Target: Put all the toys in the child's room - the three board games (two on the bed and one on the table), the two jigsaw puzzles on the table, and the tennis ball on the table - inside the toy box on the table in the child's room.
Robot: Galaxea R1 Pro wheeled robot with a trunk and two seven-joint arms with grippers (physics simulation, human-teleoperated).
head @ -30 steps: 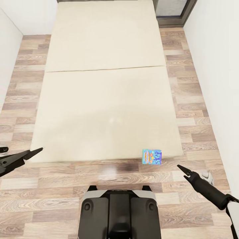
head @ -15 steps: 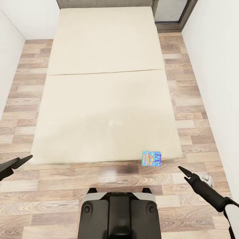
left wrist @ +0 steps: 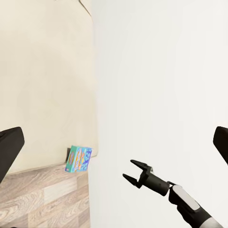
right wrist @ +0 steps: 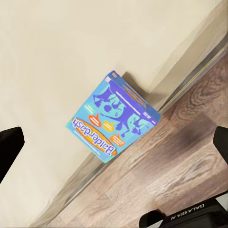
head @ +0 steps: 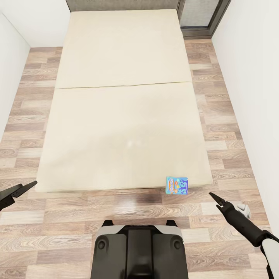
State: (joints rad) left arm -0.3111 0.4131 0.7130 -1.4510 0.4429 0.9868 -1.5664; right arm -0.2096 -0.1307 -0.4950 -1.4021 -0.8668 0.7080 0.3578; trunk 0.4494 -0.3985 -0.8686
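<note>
1. The board game box [head: 177, 185] sits at the near edge of the bed [head: 124, 100], close to its near right corner, overhanging or leaning against the mattress side; whether its lower edge touches the wooden floor [head: 58, 217] cannot be told. In the right wrist view the box [right wrist: 113, 123] shows a blue printed face with the title "Balderdash" reading upside down; the smaller print is too fine to read.
2. The box's face is turned toward the robot and slightly up. Its long axis cannot be judged with confidence, since the face looks close to square in the head view.
3. The right gripper [head: 215, 198] hangs over the floor to the right of the box and nearer the robot, apart from it and touching nothing. Its fingers stand spread in a narrow fork, also seen from the left wrist camera [left wrist: 134, 173].
4. The left gripper [head: 23, 188] is at the far left, well apart from the box, partly cut off by the picture edge. Whether its fingers are spread or together cannot be told there.
5. The robot's base [head: 139, 248] stands on the floor facing the bed's foot.
</note>
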